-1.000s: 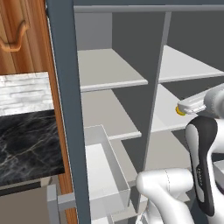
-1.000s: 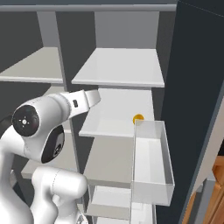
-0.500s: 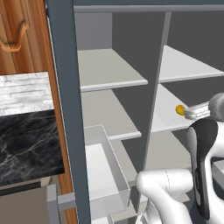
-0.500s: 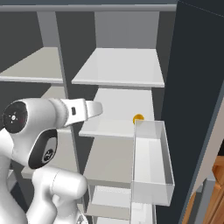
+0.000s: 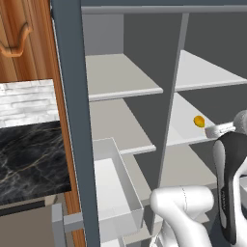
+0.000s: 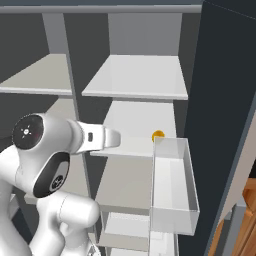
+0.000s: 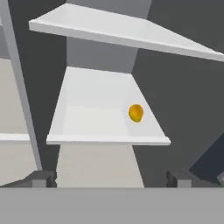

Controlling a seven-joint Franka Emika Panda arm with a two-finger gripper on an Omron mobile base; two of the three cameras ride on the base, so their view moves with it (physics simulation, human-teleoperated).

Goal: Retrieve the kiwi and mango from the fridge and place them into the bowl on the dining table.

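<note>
The open dark slate-grey fridge (image 5: pixel 72 120) is seen with flat, matte light grey shelves split by a vertical divider. The small smooth yellow-orange oval mango (image 5: pixel 198 120) lies on the middle shelf of the right-hand column, near that shelf's front right corner, as placed in the hand view (image 7: pixel 136 113) and in the right base view (image 6: pixel 158 135).

In the left base view a wooden cabinet door (image 5: pixel 24 38) with a curved handle, a white brick wall strip (image 5: pixel 29 103) and a black gold-veined marble counter (image 5: pixel 31 164) are shown left of the fridge; a boxy white door bin (image 5: pixel 116 188) is seen low on the left door. In the right base view a deep rectangular white door bin (image 6: pixel 172 187) is seen on the right door, its back edge just beside the mango.

The two-finger gripper (image 7: pixel 111 178) is seen in the hand view with its dark fingertips (image 7: pixel 41 178) spread wide and nothing between them, well apart from the mango.
</note>
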